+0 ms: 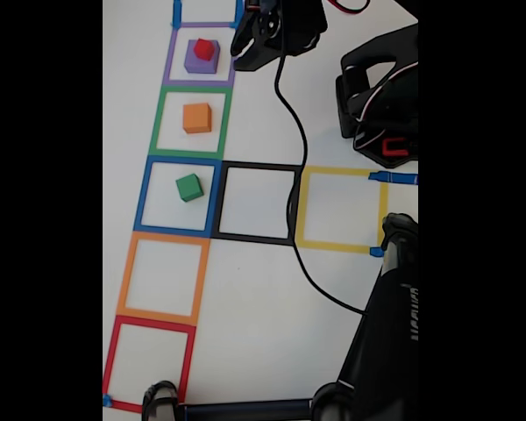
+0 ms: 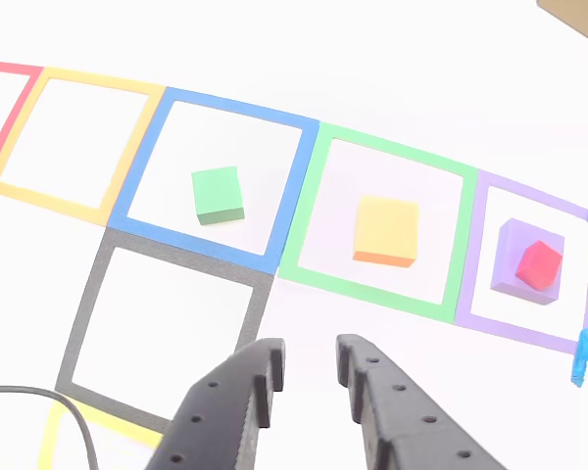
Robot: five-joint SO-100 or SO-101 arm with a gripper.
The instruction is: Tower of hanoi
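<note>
A: Where are the 4 cubes found?

B: The red cube (image 2: 539, 263) is stacked on the purple cube (image 2: 529, 264) inside the purple tape square (image 2: 470, 245). The orange cube (image 2: 386, 230) is centred in the green tape square (image 2: 304, 206), and the green cube (image 2: 218, 195) in the blue tape square (image 2: 137, 162).

A: And the gripper (image 2: 309, 357)?

B: It is held above bare table, below the squares in the other view, jaws slightly parted, nothing gripped.

Bright white table (image 1: 254, 289), evenly lit
</note>
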